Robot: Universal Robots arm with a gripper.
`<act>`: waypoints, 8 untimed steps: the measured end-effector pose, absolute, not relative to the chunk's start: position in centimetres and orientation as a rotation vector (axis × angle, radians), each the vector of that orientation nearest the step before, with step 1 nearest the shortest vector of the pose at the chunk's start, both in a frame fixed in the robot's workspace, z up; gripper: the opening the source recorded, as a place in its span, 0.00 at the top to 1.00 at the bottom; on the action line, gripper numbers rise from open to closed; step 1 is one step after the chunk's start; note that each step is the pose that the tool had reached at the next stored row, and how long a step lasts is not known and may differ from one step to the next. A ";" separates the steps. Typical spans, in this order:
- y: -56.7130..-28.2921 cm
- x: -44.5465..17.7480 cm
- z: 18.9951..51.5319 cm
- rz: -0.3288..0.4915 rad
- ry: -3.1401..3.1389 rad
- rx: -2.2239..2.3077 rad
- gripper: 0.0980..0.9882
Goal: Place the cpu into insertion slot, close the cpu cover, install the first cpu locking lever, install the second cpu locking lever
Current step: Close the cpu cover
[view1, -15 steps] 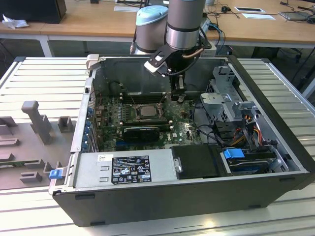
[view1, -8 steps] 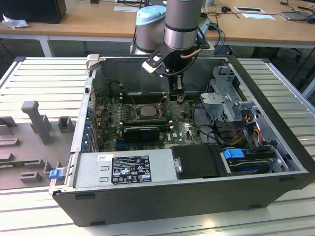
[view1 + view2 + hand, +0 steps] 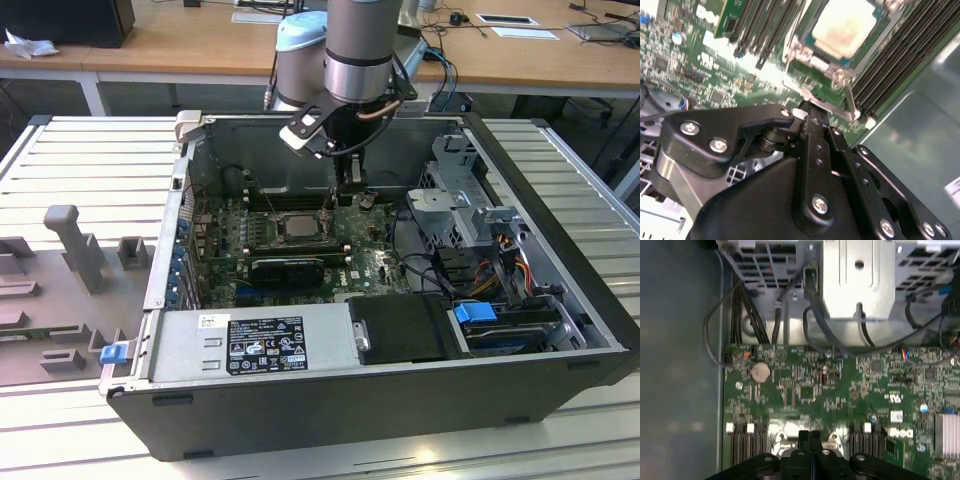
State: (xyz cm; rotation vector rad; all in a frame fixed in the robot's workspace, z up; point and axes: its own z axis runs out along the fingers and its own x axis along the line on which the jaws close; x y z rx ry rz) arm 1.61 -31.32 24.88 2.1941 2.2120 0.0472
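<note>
In the exterior view, a grey plastic holder [image 3: 72,245] sits on the metal counter [image 3: 90,150] at the exterior view's left. Next to it stands an open computer case [image 3: 400,410]. The case holds a green board [image 3: 225,250], a grey power box [image 3: 255,345] along its near wall and, toward the exterior view's right, a metal drive cage [image 3: 455,190] with wires and a blue clip [image 3: 475,312].

The cpu [image 3: 297,225] lies flat in the insertion slot [image 3: 270,232] in the middle of the green board. In the second wrist view the cpu cover [image 3: 800,50] frames the chip's pale top [image 3: 842,25]. Long black memory slots [image 3: 890,65] run beside it.

The hand [image 3: 335,205] reaches down into the case just beside the cpu, on the exterior view's right of it. It is close to the chip but not on it. In both wrist views the two black fingers [image 3: 805,437] are pressed together. In the second wrist view the fingertips [image 3: 810,107] sit right at a thin silver lever [image 3: 840,111] by the edge of the slot. They do not pinch the lever; I cannot tell if they touch it.

In the first wrist view, a round silver battery [image 3: 760,371] sits on the board beyond the hand.
</note>
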 end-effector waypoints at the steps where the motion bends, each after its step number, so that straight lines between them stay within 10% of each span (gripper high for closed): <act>1: -31.3 1.3 24.9 0.047 2.214 2.193 0.99; 8: -31.4 -0.7 24.1 0.047 2.234 2.173 0.99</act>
